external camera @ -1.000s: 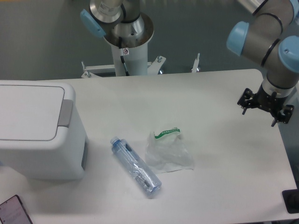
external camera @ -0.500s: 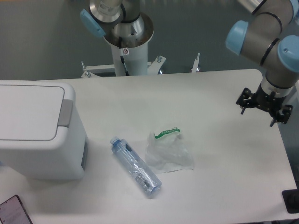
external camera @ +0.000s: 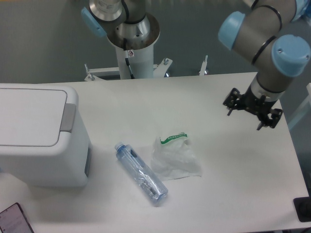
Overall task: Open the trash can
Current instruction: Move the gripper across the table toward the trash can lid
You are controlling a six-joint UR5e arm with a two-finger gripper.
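Observation:
The trash can is a large white boxy bin at the table's left edge. Its flat lid lies shut, with the grey push tab on its right side. My gripper hangs under the arm's wrist over the right part of the table, far to the right of the bin. It shows as a black part seen from above. Its fingers are in view, and it is open. It touches nothing.
A clear plastic bottle lies on its side right of the bin. A crumpled clear plastic bag lies beside it. A phone is at the bottom left corner. The arm's base stands behind the table.
The arm and gripper have moved left, from over the table's right edge toward the middle. The bin, bottle and bag have not moved.

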